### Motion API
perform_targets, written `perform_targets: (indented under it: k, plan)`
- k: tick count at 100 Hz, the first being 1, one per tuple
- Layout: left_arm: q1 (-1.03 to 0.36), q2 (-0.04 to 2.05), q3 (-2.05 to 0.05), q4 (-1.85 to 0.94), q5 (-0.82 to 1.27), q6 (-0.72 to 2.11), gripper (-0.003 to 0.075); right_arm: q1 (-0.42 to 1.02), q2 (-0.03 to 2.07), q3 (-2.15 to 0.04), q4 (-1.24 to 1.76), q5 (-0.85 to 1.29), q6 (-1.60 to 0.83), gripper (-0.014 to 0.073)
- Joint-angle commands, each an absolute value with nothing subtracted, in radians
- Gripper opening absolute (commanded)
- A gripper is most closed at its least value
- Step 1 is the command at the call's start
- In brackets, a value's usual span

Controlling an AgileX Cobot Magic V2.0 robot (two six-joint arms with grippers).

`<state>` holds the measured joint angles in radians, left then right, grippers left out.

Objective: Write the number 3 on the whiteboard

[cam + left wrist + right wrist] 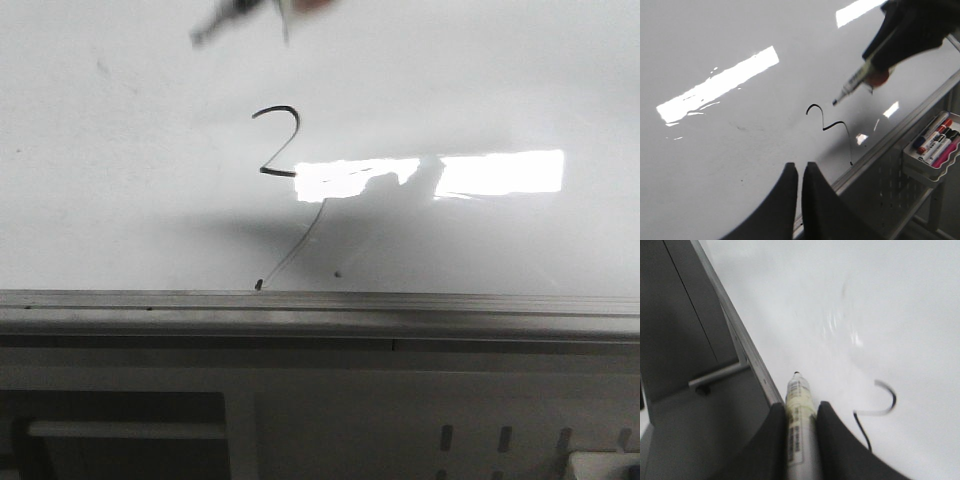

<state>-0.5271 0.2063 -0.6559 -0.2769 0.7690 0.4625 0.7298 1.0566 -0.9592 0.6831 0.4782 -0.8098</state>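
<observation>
Right fingers pinch marker (label seemingly unreadable).

The number 3 lies on the whiteboard, left of centre, its tail reaching the near edge rail.

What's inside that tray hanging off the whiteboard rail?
The tray holds several markers lying side by side, with red, black and blue caps, plus something pink. Its wall hides whatever lies underneath them.
</observation>
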Motion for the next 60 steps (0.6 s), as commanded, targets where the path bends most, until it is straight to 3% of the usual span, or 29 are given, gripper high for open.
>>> perform_targets:
  k: [1,13,20,34,60]
  plan:
    - [-0.526,0.274,-0.685,-0.358,0.695,0.491,0.0128,0.753,0.997,-1.049,0.681,0.470,-0.815,-0.0051]
    - [-0.528,0.398,-0.709,-0.511,0.701,0.617,0.0371,0.781,1.011,-1.086,0.648,0.558,-0.823,-0.0051]
    - [-0.528,0.483,-0.737,-0.617,0.736,0.718,0.0434,0.809,1.029,-1.089,0.630,0.620,-0.855,-0.0051]
    - [-0.528,0.626,-0.809,-0.771,0.847,0.884,0.0405,0.895,1.056,-1.089,0.631,0.698,-0.917,-0.0051]
    - [-0.528,0.795,-0.906,-0.836,1.019,1.005,0.0386,1.037,1.061,-1.089,0.607,0.572,-0.969,-0.0051]
